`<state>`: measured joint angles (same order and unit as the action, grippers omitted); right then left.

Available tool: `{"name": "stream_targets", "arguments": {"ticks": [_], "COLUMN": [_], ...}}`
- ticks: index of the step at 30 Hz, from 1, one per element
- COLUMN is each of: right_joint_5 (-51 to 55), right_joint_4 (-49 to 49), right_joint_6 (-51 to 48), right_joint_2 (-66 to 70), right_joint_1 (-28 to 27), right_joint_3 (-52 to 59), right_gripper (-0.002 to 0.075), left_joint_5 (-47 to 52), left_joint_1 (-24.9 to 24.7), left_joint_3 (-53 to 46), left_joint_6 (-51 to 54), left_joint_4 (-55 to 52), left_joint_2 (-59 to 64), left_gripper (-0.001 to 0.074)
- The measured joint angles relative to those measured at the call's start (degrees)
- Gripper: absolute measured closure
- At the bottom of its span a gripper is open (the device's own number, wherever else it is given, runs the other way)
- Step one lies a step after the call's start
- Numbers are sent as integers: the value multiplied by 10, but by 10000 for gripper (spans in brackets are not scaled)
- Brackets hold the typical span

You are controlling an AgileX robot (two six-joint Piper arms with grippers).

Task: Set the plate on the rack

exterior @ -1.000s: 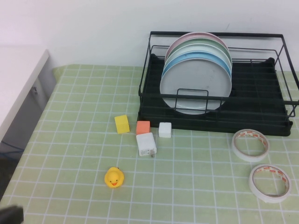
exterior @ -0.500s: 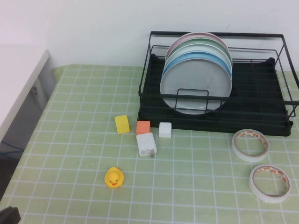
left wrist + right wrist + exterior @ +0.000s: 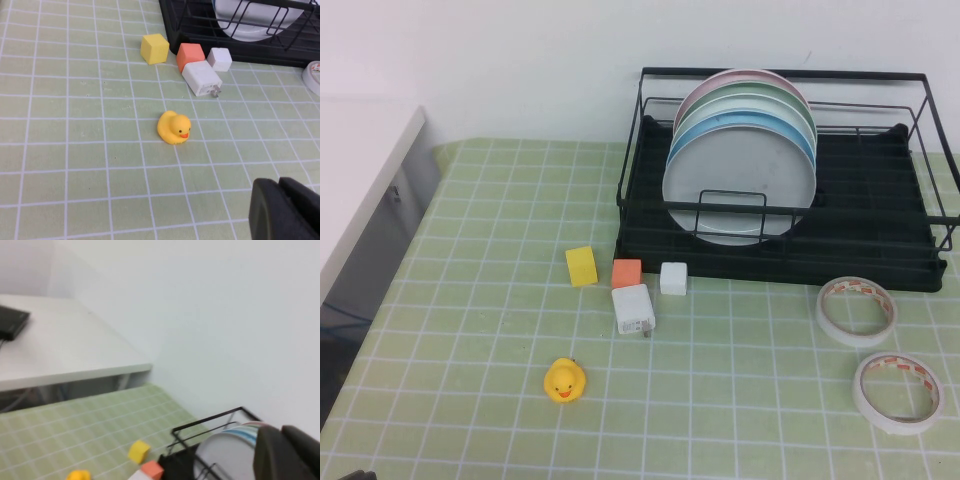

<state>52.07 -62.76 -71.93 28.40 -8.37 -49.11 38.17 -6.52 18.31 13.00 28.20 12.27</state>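
The left gripper (image 3: 285, 210) shows only as a dark, blunt shape at the near edge of its own wrist camera, well above the green checked table (image 3: 470, 400); whether its fingers are parted or pressed together cannot be told. In the high view nothing more than a dark sliver at the near left corner could belong to that arm. Closest ahead of this gripper sits a yellow rubber duck (image 3: 173, 128), alone on the cloth. Farther out lie a white charger block (image 3: 201, 78), an orange cube (image 3: 190, 55) touching it, a small white cube (image 3: 219, 58) just beside them and a yellow cube (image 3: 154, 48) a little apart. Beyond those stands the rack (image 3: 880, 255), its black tray front just behind the cubes.

The plate (image 3: 740, 185) stands upright in the rack's wire slots, well apart from the left gripper, foremost in a row with a light blue plate (image 3: 692, 133), a pale green plate (image 3: 720, 98) and a pink plate (image 3: 705, 85) close behind it.

The right gripper (image 3: 287, 455) appears as a dark mass in its wrist view, raised above the table with the rack and plate below and ahead; its fingers' state cannot be told. Two tape rolls (image 3: 856, 311) lie in front of the rack's right end.
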Motion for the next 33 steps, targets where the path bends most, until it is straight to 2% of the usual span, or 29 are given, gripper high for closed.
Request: {"name": "stream_targets", "arguments": {"ticks": [9,13,18,25,30,33], "right_joint_5": [118,186,183,114,-58,-205], "right_joint_4": [56,147,261,349,363,420], "right_joint_6": [41,127,216,331,374,392], "right_joint_2": [-20,-26,-89,-210,-243,-266], "right_joint_1": [0,0,0,0,0,-6], "right_joint_3": [8,8,9,21,132,236], "right_gripper": [716,716,716,716,716,716], "left_joint_5": [1,2,3,3,3,3], "left_joint_1": [0,0,0,0,0,0], "left_joint_3": [0,0,0,0,0,0], "left_joint_6": [0,0,0,0,0,0], "left_joint_4": [0,0,0,0,0,1], "left_joint_2": [0,0,0,0,0,0], "left_gripper": [736,736,736,736,736,736]}}
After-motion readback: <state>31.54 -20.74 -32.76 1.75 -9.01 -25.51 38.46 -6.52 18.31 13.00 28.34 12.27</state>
